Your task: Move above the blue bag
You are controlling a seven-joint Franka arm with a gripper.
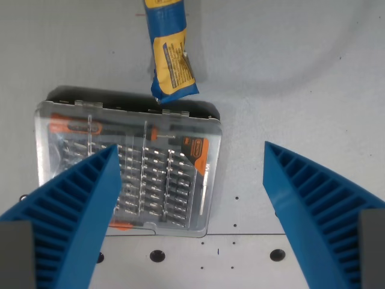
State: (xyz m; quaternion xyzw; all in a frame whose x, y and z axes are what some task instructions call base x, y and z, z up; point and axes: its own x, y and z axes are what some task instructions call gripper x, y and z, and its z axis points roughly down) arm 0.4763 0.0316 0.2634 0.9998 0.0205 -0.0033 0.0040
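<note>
1. The blue bag (pixel 170 51) lies on the table (pixel 301 66) at the top of the wrist view, a little left of centre, and its upper end runs out of the picture.
2. Its long axis runs almost straight up and down the picture, with a slight lean: the lower end sits further toward the wrist view's right than the upper part.
3. The lower end is a crimped blue seal, and it touches or slightly overlaps the far edge of the clear case (pixel 129 168); which of the 2 cannot be told.
4. A yellow panel on the bag carries lines of small dark print running along the bag's length, but the print is too small to read. More yellow shows at the top edge.
5. The clear case lies flat below the bag, left of centre. Through its lid show rows of small metal bits, an orange and black handle near its far edge, and an orange label on its right side whose writing cannot be read.
6. The gripper (pixel 192 198) is spread wide and holds nothing. Its 2 blue ribbed fingers (pixel 78 217) rise from the bottom corners, the left one over the case, the right one over bare table.
7. The table is pale grey with dark holes near the bottom edge.
</note>
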